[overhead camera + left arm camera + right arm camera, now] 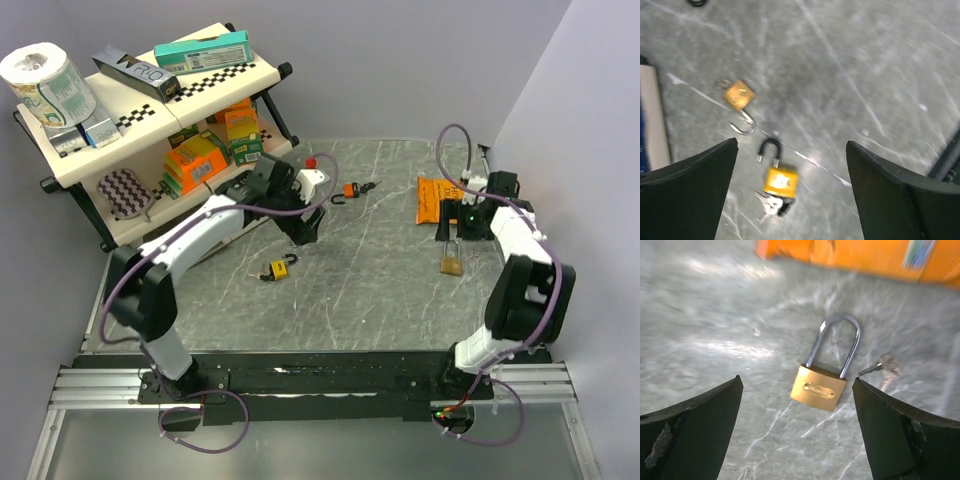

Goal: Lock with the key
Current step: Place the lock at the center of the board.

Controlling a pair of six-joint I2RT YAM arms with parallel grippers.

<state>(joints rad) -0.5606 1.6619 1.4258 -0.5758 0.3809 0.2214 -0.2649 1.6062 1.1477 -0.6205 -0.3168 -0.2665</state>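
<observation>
Your right pincer hangs released over the brass padlock, key beside it. Your left pincer — also released — over the yellow padlock.

Grey marble-patterned tabletop. On it lie a yellow padlock with keys, a brass padlock with a silver shackle, a small orange padlock and a flat orange packet.

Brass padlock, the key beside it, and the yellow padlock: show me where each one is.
Brass padlock point(818, 389), right wrist view, centre of its body.
Key point(886, 364), right wrist view, on its blurred head.
Yellow padlock point(781, 181), left wrist view, centre of its body.
</observation>
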